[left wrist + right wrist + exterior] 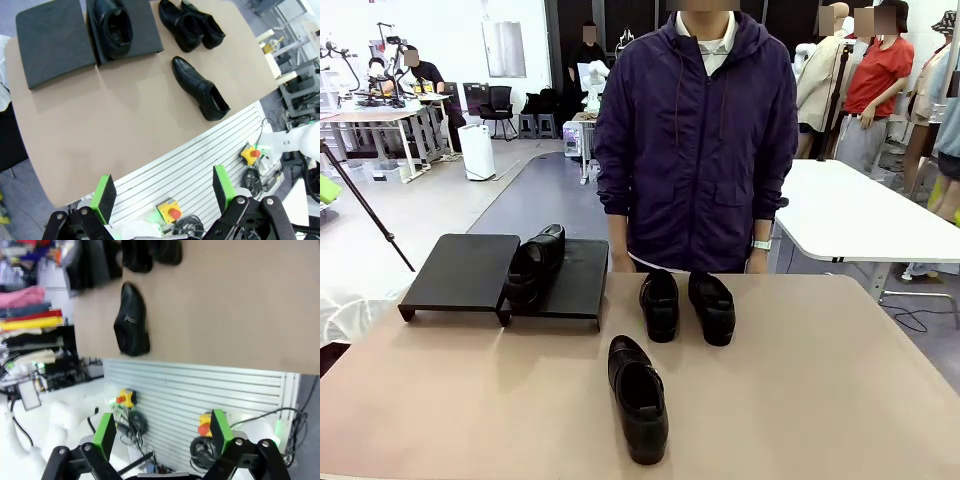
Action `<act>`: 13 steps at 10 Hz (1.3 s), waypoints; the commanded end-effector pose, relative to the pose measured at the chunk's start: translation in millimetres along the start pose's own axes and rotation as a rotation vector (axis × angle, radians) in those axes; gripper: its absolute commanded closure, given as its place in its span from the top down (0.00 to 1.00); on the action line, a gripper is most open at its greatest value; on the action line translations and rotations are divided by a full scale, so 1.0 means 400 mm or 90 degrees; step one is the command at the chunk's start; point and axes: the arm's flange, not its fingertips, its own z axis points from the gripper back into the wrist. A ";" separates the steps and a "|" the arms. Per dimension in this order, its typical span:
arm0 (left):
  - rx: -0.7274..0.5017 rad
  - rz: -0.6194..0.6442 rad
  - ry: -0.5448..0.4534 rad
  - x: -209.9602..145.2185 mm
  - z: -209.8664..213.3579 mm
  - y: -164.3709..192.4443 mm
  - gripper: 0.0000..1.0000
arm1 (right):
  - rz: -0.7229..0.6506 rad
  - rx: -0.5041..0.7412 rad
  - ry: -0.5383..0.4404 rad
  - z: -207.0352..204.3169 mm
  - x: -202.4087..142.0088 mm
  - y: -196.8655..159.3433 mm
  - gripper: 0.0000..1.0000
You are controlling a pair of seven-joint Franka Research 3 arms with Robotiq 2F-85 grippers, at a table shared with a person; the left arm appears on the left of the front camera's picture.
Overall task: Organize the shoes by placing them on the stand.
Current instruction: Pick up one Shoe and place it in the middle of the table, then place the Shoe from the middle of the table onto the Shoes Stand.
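Note:
One black loafer [534, 263] rests on the right platform of the stand [572, 290], near its left edge; the left platform [460, 272] is bare. Two more shoes [659, 303] [711, 306] sit side by side on the beige table in front of the person. A fourth shoe [638, 396] lies alone nearer the robot's edge. The left wrist view looks down on the stand [50, 45], the loafer on it [113, 25] and the lone shoe [201, 88]. My left gripper [162, 194] hangs open beyond the table's near edge. My right gripper [161, 432] is open too, off the table, with the lone shoe [131, 320] farther off.
A person in a dark purple jacket [695, 140] stands at the far side, hands down by the table edge. Below both grippers is a white slatted base [200, 165] with yellow emergency-stop boxes [170, 211]. A white table [860, 215] stands at back right.

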 end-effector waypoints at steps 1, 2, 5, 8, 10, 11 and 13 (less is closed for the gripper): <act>-0.002 -0.012 0.004 -0.001 0.005 0.004 1.00 | -0.022 -0.051 -0.066 -0.018 0.001 0.045 1.00; -0.002 -0.012 0.004 -0.001 0.005 0.004 1.00 | 0.000 0.000 0.000 0.000 0.000 0.000 1.00; -0.002 -0.012 0.004 -0.001 0.005 0.004 1.00 | 0.000 0.000 0.000 0.000 0.000 0.000 1.00; -0.002 -0.012 0.004 -0.001 0.005 0.004 1.00 | 0.000 0.000 0.000 0.000 0.000 0.000 1.00; -0.002 -0.012 0.004 -0.001 0.005 0.004 1.00 | 0.000 0.000 0.000 0.000 0.000 0.000 1.00; -0.002 -0.012 0.004 -0.001 0.005 0.004 1.00 | 0.000 0.000 0.000 0.000 0.000 0.000 1.00; 0.000 0.000 0.000 0.000 0.000 0.000 1.00 | 0.000 0.000 0.000 0.000 0.000 0.000 1.00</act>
